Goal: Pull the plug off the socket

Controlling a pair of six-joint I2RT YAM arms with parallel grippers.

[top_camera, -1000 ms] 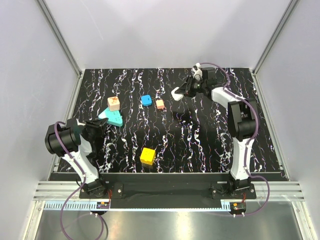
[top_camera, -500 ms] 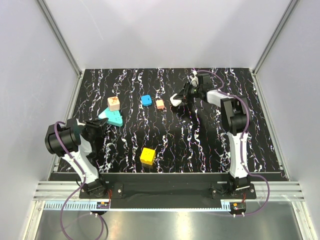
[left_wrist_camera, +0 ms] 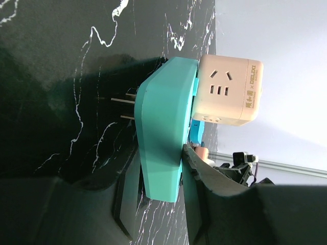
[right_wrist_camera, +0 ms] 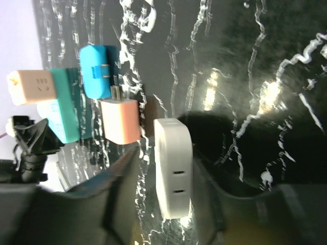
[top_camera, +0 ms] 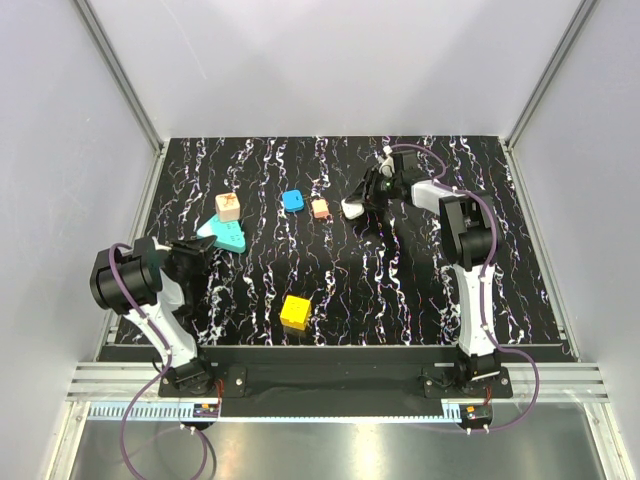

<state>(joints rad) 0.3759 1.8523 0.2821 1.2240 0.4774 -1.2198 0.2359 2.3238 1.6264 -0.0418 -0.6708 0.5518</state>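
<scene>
One line of print can be read, in the left wrist view at the upper right of the frame. It is gold lettering on a side face of the peach plug [left_wrist_camera: 227, 91], which sits against the teal socket [left_wrist_camera: 162, 127]. It runs sideways and ends in "× DELIXI"; the characters before that are too small to make out. In the top view the reddish-orange mark on the plug's top face is too small to read.

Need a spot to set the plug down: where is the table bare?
Bare: the stretch between yellow cube and right arm; the far strip behind the blocks. Crowded: from socket past blue block and orange block to white block at the right claw.
</scene>
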